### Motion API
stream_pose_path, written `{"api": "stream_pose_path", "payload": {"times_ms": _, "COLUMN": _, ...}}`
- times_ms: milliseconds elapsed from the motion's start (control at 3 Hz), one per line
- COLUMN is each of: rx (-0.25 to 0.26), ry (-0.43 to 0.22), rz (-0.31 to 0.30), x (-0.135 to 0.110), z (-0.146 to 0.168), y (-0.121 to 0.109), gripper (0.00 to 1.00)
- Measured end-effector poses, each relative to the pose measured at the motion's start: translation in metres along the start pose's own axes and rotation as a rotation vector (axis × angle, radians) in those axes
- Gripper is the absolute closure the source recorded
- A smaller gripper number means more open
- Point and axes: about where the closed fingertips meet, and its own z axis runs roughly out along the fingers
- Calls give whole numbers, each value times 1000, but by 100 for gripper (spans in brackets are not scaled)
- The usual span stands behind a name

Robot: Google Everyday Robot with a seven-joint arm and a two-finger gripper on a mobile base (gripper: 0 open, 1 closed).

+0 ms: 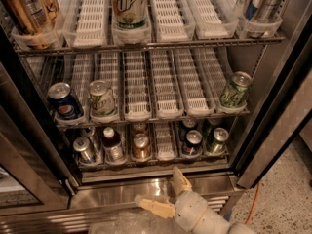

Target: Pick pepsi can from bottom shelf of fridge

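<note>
The fridge (273,106) stands open in the camera view. On the bottom shelf (165,145) the pepsi can (192,142), dark navy with a silver top, stands upright in a lane right of centre. A green can (217,139) stands just to its right. My gripper (166,194) is open and empty. It hovers over the steel sill (117,191), in front of and below the pepsi can, apart from it. One cream finger (181,179) points toward the shelf and the other finger (155,207) points left.
The bottom shelf also holds a copper can (141,146), a small bottle (112,143) and a silver can (84,149). The middle rack holds a brighter blue logo can (63,101) and two green cans (101,97) (235,89). The door frame (282,126) stands at the right.
</note>
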Motion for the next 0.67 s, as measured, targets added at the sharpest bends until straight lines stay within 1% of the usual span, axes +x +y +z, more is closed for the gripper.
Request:
{"api": "stream_pose_path", "payload": {"times_ms": 333, "rx": 41, "ry": 6, "rz": -5, "x": 16, "z": -7, "y": -10, "gripper": 0}}
{"api": "stream_pose_path", "payload": {"times_ms": 667, "rx": 39, "ry": 6, "rz": -5, "x": 16, "z": -6, "y": -9, "gripper": 0}}
